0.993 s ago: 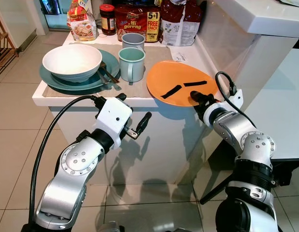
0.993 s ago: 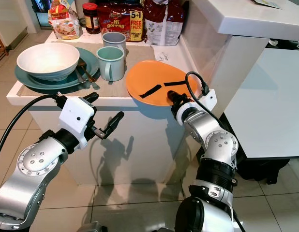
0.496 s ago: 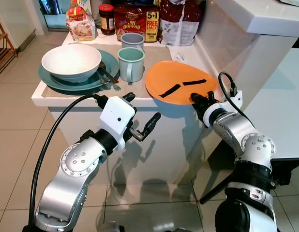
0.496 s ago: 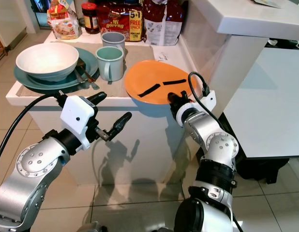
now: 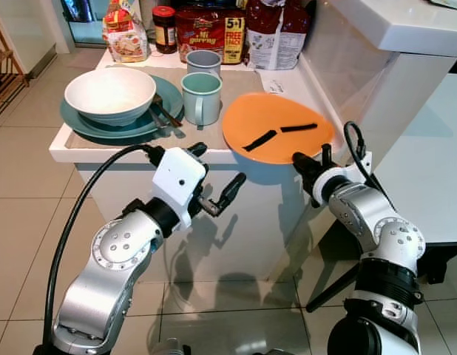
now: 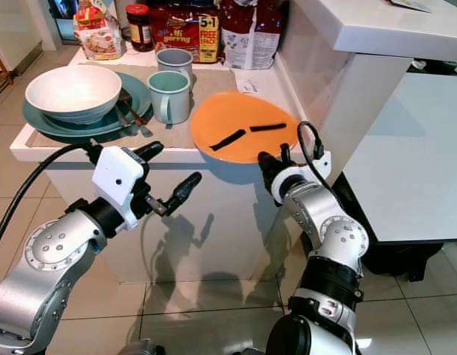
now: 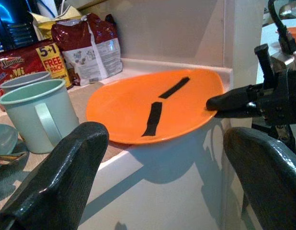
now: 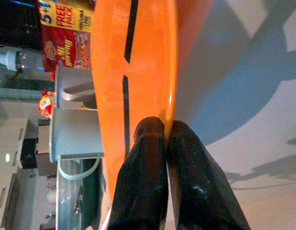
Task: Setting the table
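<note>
The orange plate [image 5: 276,133] overhangs the tabletop [image 5: 69,146] edge; the right claw [image 8: 162,136], fingers nearly together, pinches its rim, clearest from the wrist. The left claw [image 5: 217,181] hangs spread, grasping nothing

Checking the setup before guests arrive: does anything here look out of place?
The orange plate juts past the counter edge, pinched at its rim by the right gripper. Two black strips lie across it.

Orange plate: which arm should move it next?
Right. The right gripper is already pinched on the orange plate rim overhanging the counter; the left gripper hangs open in front of the edge.
</note>
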### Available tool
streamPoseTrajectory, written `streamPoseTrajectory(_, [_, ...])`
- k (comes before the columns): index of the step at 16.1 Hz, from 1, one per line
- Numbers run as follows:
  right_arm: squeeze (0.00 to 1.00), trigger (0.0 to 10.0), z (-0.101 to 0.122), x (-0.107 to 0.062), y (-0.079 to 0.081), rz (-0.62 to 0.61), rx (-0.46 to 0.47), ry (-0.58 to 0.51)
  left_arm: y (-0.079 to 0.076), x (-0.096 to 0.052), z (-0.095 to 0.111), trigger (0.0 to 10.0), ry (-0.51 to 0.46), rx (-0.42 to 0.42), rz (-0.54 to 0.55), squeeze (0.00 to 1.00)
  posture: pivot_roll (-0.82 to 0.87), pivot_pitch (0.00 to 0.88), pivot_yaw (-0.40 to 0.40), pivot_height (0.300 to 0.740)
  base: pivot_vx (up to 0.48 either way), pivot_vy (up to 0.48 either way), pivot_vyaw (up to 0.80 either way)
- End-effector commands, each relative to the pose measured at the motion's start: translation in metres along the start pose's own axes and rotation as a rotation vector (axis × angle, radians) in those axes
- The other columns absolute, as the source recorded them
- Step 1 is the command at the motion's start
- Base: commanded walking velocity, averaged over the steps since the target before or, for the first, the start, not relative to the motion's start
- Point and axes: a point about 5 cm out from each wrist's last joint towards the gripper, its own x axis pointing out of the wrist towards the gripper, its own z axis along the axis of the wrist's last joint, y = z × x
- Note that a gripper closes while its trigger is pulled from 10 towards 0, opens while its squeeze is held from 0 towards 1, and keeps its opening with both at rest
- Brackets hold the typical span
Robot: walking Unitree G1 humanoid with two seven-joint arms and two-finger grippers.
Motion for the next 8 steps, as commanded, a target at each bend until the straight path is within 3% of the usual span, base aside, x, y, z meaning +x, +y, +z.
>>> streamPoseTrajectory(1, [0.00,0.0,0.003,-0.004,0.001,0.016,0.030,-0.027,0.000,0.000,0.004,10.0,-0.017,0.012,-0.005,0.00,0.11,0.016,-0.051,0.740,0.000,0.000,0.00])
streamPoseTrajectory(6, [0.00,0.0,0.005,-0.012,0.000,0.047,0.053,-0.046,0.001,-0.001,0.004,10.0,-0.024,0.027,0.009,0.00,0.11,0.005,-0.052,0.740,0.000,0.000,0.00])
streamPoseTrajectory(8, [0.00,0.0,0.006,-0.030,0.006,0.157,0.016,-0.043,0.009,-0.005,0.000,10.0,-0.006,0.025,0.081,0.00,0.11,0.008,-0.054,0.740,0.000,0.000,0.00])
